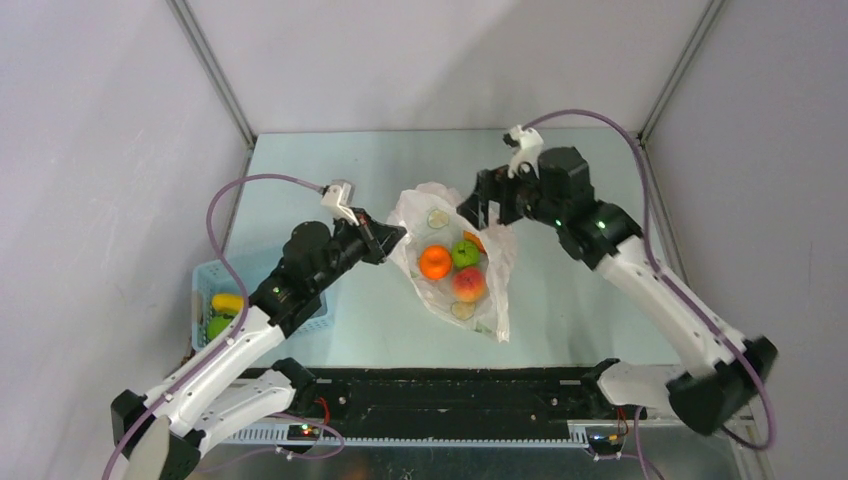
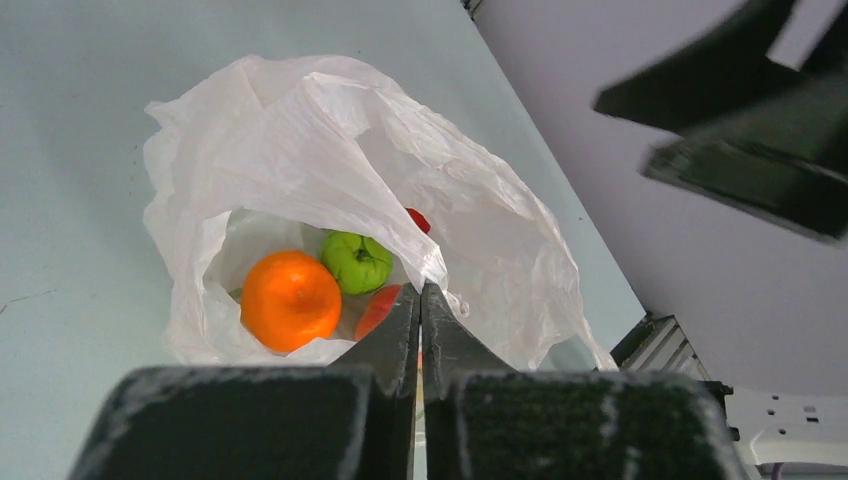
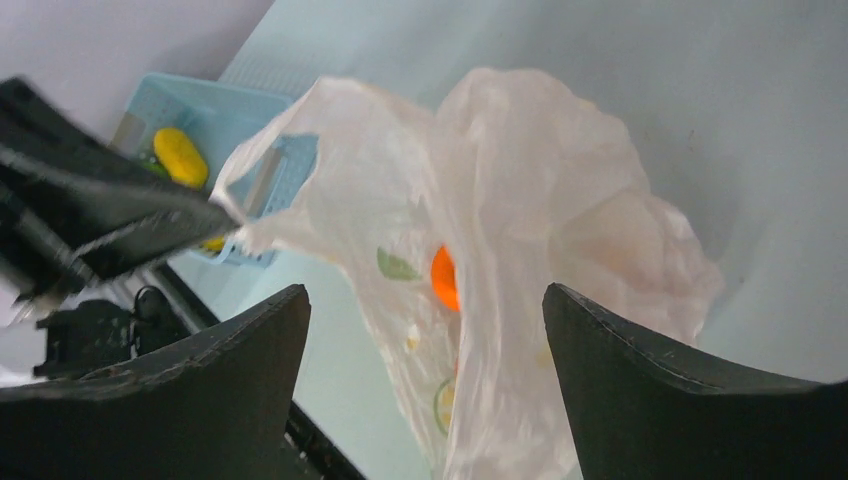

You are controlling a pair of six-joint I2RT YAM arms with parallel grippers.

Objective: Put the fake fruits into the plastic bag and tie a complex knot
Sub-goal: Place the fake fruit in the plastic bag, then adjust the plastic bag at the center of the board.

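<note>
Nearest the bases, a yellow fruit (image 1: pixel 228 302) is lying in the blue basket (image 1: pixel 203 288), well apart from the plastic bag (image 1: pixel 500 262); knotting now would be leaving it out. The left gripper (image 2: pixel 420 297) is clenching a thin fold of the bag's rim, and the slick film is likely risking slipping free, collapsing the mouth over the orange fruit (image 2: pixel 291 299) and green fruit (image 2: pixel 357 261) inside. Beyond them, the right gripper (image 3: pixel 425 290) is hanging released, fingers spread, holding nothing, with billowing plastic crowding its path to any handle
</note>
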